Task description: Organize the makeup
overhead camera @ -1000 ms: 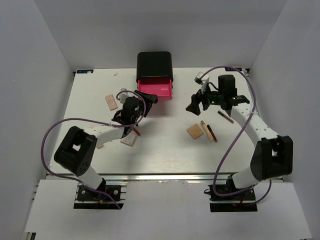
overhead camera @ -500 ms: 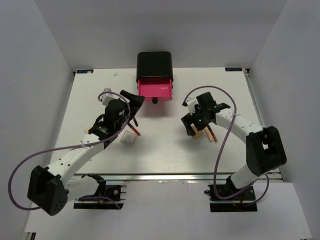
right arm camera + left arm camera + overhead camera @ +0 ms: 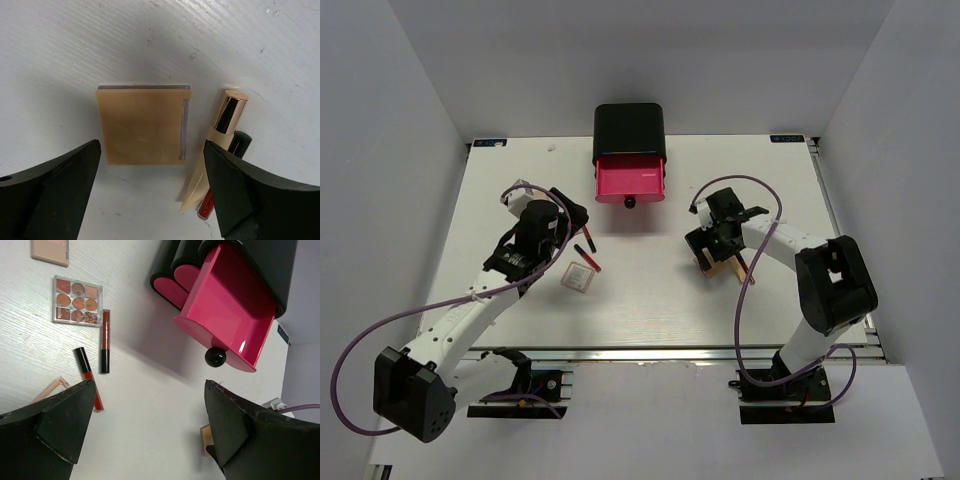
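Observation:
My right gripper [image 3: 151, 146] is open and hovers low over a flat square tan palette [image 3: 142, 125], one finger on each side and not touching it. A beige tube with a gold cap [image 3: 220, 145] and a red-and-black stick [image 3: 220, 197] lie just right of the palette. In the top view this gripper [image 3: 706, 250] is right of centre. My left gripper [image 3: 570, 207] is open and empty above the table left of the box. Its wrist view shows a multi-pan palette [image 3: 77, 301], a brown stick [image 3: 105, 340] and a red-and-black stick [image 3: 89, 377].
A black box [image 3: 630, 128] stands at the back centre with one pink drawer [image 3: 630, 180] pulled out, its black knob [image 3: 215, 357] toward me. Another tan palette [image 3: 50, 250] lies further left. White walls enclose the table on three sides.
My right gripper swung down and toward me over the tan palette. My left gripper moved left, away from the drawer front.

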{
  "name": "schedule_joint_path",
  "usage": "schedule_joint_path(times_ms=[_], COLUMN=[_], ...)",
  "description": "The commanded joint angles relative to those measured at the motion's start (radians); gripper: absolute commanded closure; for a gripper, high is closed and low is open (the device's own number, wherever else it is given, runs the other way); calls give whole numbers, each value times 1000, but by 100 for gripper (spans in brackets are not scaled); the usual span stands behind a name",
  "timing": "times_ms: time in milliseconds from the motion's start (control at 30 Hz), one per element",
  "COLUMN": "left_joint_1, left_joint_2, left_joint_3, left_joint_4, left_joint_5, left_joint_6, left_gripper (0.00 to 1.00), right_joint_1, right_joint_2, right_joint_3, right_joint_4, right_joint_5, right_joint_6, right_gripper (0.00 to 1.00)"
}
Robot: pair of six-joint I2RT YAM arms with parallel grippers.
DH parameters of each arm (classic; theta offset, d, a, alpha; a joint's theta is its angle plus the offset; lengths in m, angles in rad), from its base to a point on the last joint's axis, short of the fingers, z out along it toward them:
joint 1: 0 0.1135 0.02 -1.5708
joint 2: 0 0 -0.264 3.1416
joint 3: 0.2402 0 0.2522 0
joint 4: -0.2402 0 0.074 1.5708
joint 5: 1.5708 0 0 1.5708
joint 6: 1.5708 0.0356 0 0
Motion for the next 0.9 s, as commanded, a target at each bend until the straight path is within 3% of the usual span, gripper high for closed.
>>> schedule_joint_path(times_ms=[0,567,667,867], left_joint_1=[13,59,95,161], left_joint_2=[-39,-46,-32,-36], left_joint_3=[30,68,108,141], left_joint_4=[-34,-109,-143,-156], left_joint_5=[-20,-26,-17,10], left_joint_6=[39,85,114,158], left_gripper=[2,2,2,2], right_joint_1=[6,52,54,54], right_joint_2=[8,88,93,73], right_joint_3=[25,-5,-9,-37], right_joint_4=[29,97,98,83], right_joint_5=[7,67,73,48], right_joint_6=[15,27,27,11], right_gripper=[12,16,21,43])
